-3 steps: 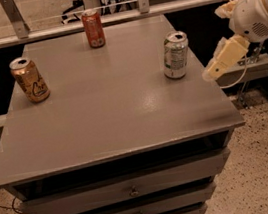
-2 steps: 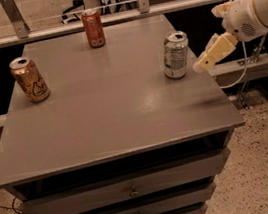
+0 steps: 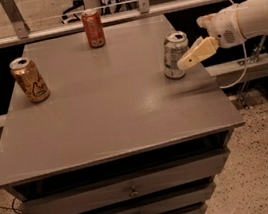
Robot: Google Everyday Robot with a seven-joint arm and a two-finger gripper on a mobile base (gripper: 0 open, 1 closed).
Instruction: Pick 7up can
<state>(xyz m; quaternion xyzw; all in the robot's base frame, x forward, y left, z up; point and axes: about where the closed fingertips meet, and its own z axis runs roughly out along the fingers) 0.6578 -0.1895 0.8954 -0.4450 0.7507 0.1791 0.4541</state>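
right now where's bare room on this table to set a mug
The front half of the table is bare; so is the middle between the orange-gold can, red can and 7up can. Crowded only at the right edge, where the hand is beside the 7up can.

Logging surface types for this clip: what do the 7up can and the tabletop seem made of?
7up can: probably thin aluminium, glossy silver-green printed wall, bare silver top catching light. Tabletop: smooth grey, soft sheen; painted or laminate, cannot tell which. The gripper hangs close beside the can.
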